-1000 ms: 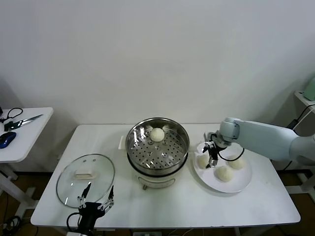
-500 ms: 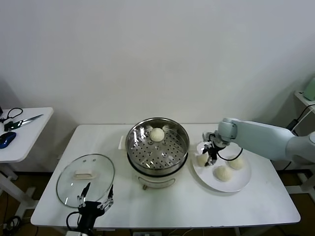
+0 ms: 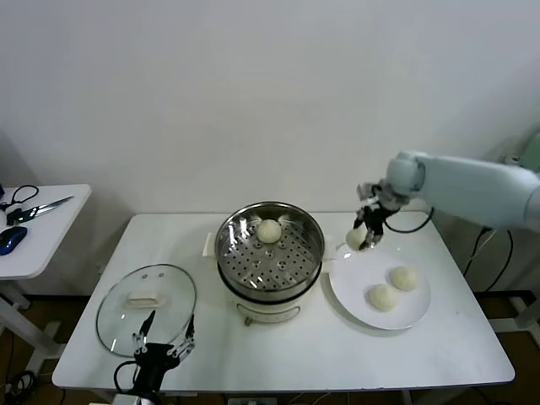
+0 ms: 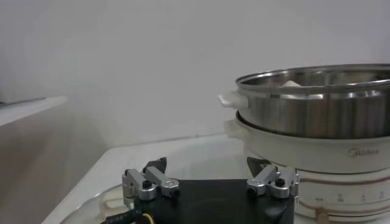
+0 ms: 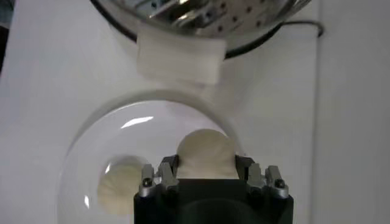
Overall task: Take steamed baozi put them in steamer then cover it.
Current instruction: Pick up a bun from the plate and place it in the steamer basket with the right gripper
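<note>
Open steamer (image 3: 270, 253) mouth, one baozi (image 3: 269, 230) at its far side, remaining perforated tray bare.

steamer (image 4: 317, 115) cropped, right claw (image 5: 207, 176) hiding baozi (image 5: 206, 152)

Right gripper (image 5: 206, 173) clamped on one baozi (image 5: 205, 152), held above white plate (image 5: 152, 122). Second baozi (image 5: 119, 185) rests on plate beside gripper body. Steamer (image 5: 237, 21) rim and white side handle (image 5: 177, 59) beyond plate.
</note>
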### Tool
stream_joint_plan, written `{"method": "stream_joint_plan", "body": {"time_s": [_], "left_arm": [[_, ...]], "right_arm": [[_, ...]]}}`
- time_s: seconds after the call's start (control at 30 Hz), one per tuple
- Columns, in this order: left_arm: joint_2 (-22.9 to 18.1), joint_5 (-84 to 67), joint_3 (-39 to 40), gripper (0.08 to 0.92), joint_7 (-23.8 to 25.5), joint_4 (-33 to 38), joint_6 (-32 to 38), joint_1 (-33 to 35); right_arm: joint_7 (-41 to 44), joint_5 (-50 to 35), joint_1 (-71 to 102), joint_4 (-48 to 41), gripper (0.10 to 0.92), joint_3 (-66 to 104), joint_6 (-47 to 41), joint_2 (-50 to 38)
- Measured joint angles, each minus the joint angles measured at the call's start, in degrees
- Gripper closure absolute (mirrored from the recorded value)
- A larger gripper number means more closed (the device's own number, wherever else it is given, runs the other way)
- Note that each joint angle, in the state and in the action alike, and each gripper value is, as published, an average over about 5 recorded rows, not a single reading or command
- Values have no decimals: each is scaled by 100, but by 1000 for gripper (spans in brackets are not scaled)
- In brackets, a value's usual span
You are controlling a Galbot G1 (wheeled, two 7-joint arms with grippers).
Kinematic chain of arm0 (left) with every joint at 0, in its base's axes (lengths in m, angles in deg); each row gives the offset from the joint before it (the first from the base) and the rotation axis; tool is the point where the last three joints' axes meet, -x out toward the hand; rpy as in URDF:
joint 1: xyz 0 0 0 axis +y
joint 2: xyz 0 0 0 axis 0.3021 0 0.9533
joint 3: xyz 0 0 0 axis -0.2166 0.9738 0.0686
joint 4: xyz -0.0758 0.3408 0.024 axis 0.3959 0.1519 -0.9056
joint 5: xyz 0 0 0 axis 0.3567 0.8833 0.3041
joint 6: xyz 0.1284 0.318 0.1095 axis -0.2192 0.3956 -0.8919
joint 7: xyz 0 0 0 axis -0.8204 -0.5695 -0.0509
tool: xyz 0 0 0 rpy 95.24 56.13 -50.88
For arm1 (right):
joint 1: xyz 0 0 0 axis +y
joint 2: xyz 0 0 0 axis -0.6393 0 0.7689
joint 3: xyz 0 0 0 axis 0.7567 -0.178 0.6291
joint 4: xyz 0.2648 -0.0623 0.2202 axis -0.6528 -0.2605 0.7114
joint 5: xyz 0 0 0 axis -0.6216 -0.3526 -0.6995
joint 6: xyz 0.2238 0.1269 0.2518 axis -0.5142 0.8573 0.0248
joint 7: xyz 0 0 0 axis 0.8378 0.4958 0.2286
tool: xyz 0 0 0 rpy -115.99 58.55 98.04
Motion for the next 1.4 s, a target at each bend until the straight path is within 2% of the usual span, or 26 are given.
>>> {"method": "stream_joint_plan", "body": {"time_s": [0.27, 0.53, 0.9, 1.4], "left_arm": [[4, 19, 69, 177, 13, 39, -24, -44], [4, 30, 88, 177, 27, 93, -35, -39], [-3, 23, 80, 177, 28, 144, -35, 25], [-26, 27, 97, 177, 18, 71, -15, 22]], "right_arm": [[63, -939, -928, 643, 393, 43, -270, 613], [-486, -1393, -779, 972, 394, 267, -671, 1368], [-1172, -1282, 175, 575, 393, 454, -1017, 2130], [-1582, -849, 1238, -147, 392, 619, -1170, 2673]]}}
